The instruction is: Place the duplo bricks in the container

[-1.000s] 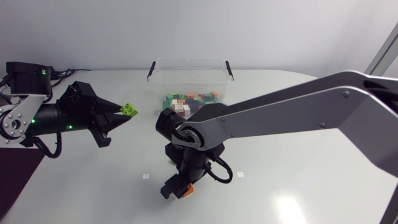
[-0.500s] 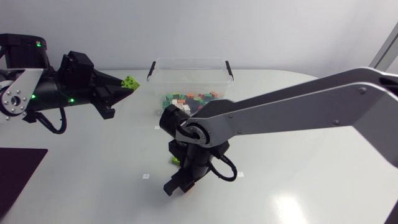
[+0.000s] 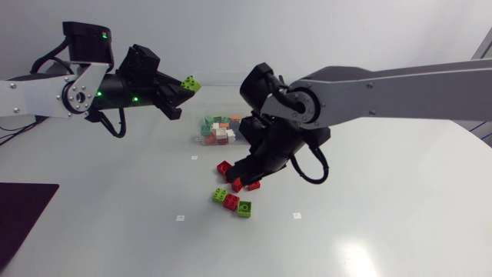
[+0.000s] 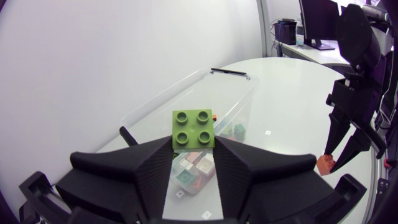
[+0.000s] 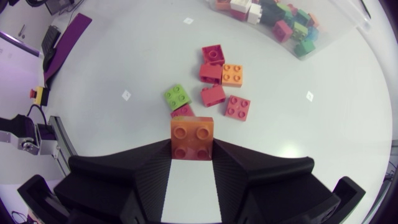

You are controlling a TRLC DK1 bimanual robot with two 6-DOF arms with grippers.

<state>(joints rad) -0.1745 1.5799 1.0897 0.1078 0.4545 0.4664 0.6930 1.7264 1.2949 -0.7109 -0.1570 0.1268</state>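
My left gripper (image 3: 187, 85) is shut on a green brick (image 3: 191, 83) (image 4: 193, 129), held in the air at the left edge of the clear container (image 3: 223, 100) (image 4: 231, 99). Many coloured bricks (image 3: 219, 130) lie inside the container. My right gripper (image 3: 244, 177) (image 5: 192, 146) is shut on an orange brick (image 5: 192, 138) (image 4: 325, 163), raised a little above the table in front of the container. Under it lie loose bricks: red (image 3: 224, 167) (image 5: 212, 55), green (image 3: 220, 195) (image 5: 176, 95), another red (image 3: 231, 201), a second green (image 3: 244, 208), and an orange one (image 5: 232, 74).
The right arm (image 3: 369, 92) crosses over the right part of the container and hides it. Small white markers (image 3: 180, 218) dot the white table. A dark mat (image 3: 23, 204) lies at the near left edge.
The left gripper rose and swung right with the green brick, up to the container. The right gripper shut on the orange brick and lifted toward the container, uncovering the loose bricks.
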